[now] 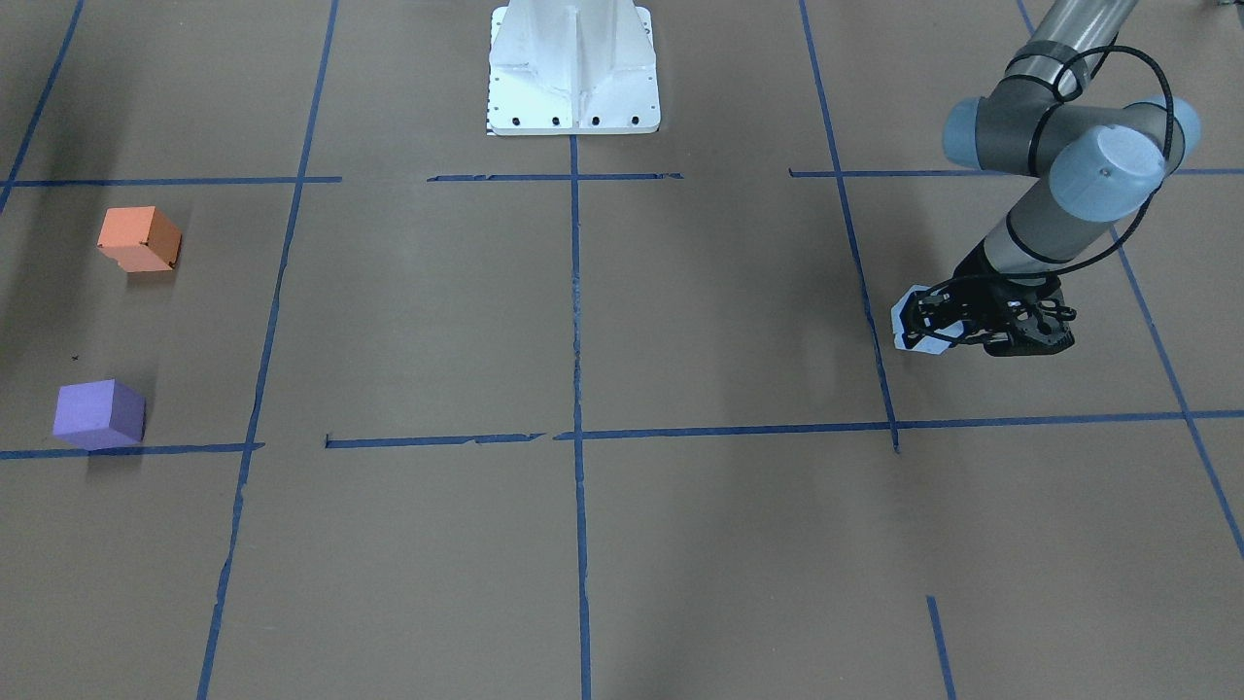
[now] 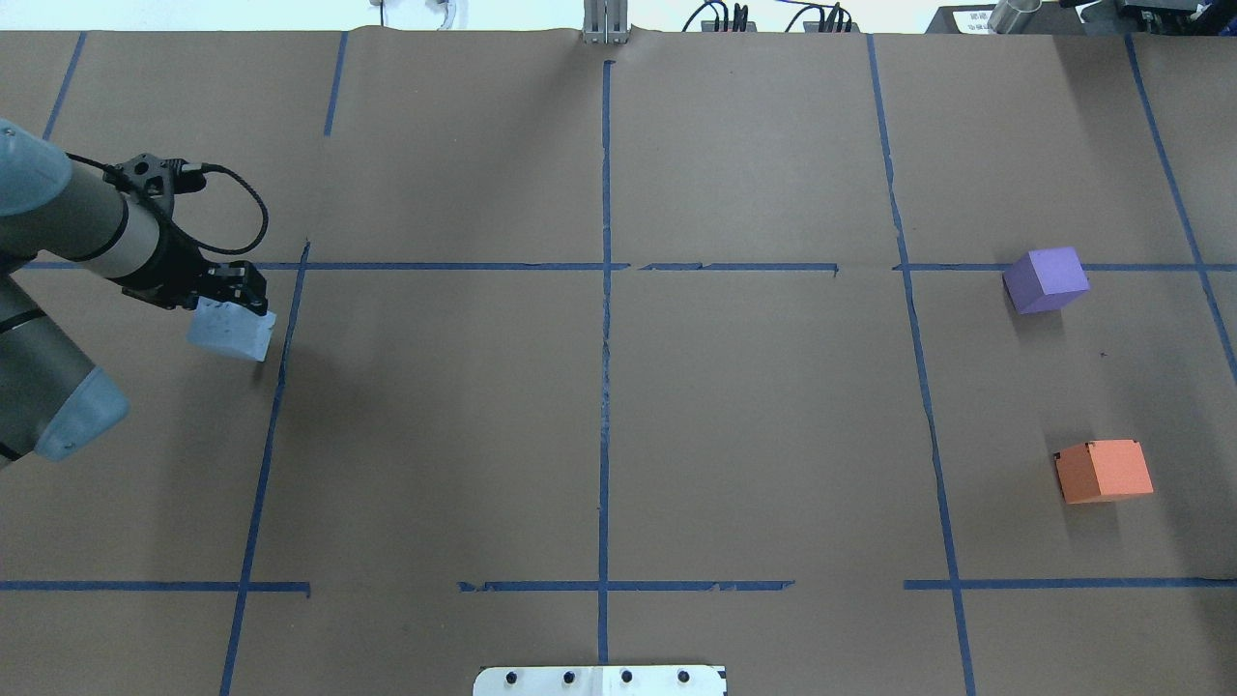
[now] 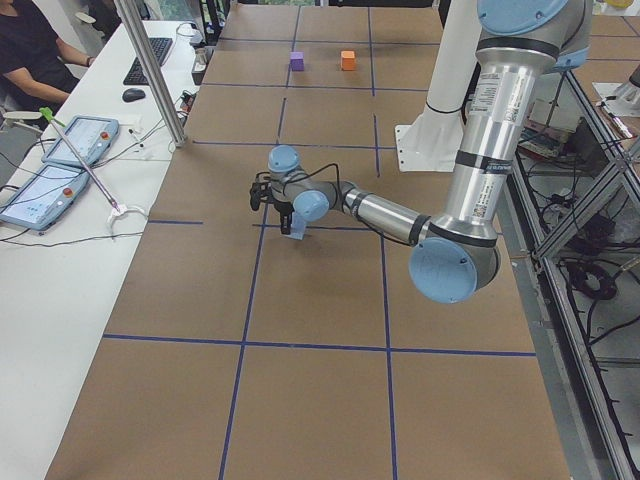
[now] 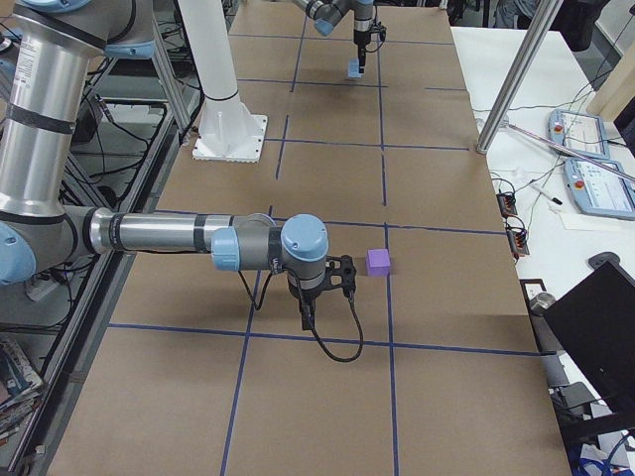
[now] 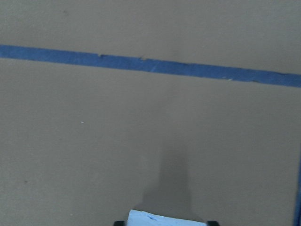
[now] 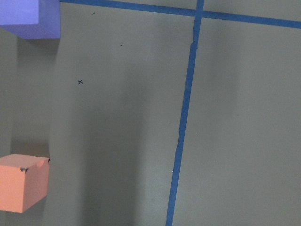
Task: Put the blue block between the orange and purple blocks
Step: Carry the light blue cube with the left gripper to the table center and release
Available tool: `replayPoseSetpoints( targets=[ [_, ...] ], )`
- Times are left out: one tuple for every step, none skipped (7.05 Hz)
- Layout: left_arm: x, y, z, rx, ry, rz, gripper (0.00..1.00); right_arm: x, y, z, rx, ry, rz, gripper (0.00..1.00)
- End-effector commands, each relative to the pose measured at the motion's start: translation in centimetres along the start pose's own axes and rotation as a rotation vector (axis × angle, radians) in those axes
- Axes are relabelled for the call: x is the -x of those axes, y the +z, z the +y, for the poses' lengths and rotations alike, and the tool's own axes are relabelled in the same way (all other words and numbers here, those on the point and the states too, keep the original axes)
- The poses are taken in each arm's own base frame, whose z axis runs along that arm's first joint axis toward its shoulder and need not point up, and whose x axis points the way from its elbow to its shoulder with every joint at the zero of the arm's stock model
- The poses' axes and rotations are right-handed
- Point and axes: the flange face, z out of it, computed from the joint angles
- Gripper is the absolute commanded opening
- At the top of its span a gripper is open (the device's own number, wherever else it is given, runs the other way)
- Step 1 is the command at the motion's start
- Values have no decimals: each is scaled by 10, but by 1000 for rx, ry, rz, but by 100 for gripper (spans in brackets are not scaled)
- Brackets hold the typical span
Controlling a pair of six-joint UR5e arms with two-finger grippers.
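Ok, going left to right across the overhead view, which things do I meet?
Blue block, under the left gripper → purple block → orange block, a little further right and nearer the robot.

Brown paper (image 2: pixel 435 435) covers the whole table, ruled into squares by blue tape (image 2: pixel 606 387). From the left end, a white desk (image 3: pixel 60 290) runs along at nine o'clock, carrying two tablets (image 3: pixel 78 140), a keyboard (image 3: pixel 157 48) and a mouse (image 3: pixel 133 95); a metal post (image 3: pixel 150 70) stands toward eleven.
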Motion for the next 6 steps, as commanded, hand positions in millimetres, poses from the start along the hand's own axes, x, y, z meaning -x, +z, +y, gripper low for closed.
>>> replayPoseSetpoints(
  targets=[
    [-112,-17,-11,1,83,70,4,1,-1,-1,-8,-8,0,100],
    [-173,-13,-1,42,116,75,4,1,-2,-2,-18,-16,2,100],
    [-219,-13,6,66,136,68,4,2,-2,-2,-18,-14,1,100],
    [-263,-4,11,43,156,52,4,2,-2,-2,-18,-13,-1,100],
    [-301,14,22,53,120,46,4,2,-2,-2,-18,-11,-1,100],
    [-347,25,10,32,100,25,5,3,-2,-2,-23,-14,-2,100]
  ],
)
